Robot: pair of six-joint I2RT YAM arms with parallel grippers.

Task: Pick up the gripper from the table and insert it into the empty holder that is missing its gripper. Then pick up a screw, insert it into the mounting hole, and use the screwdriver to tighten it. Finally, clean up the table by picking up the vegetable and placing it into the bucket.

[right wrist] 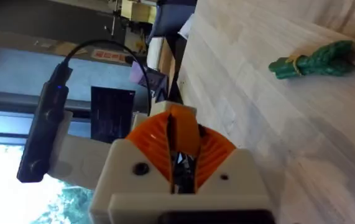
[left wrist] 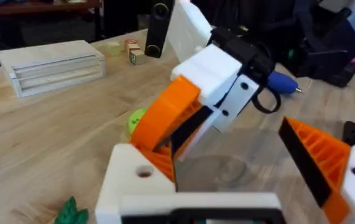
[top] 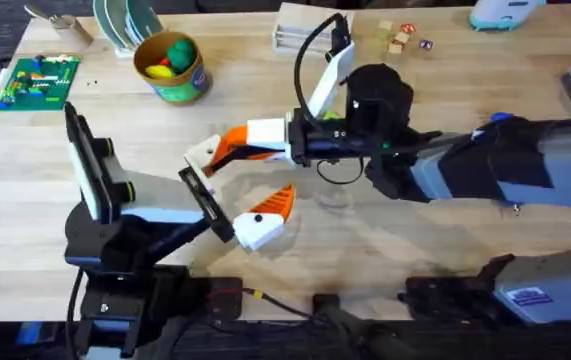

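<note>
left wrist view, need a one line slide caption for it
Right arm's pincer, gripping a loose orange finger, meets the left pincer's bare white holder, with the green vegetable lying on the wooden table.

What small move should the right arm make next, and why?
Probably push the orange finger a little further into the holder before letting go. The right gripper is shut on it, its tip against the holder, and the finger looks only partly seated, with the holder's screw hole empty.
</note>
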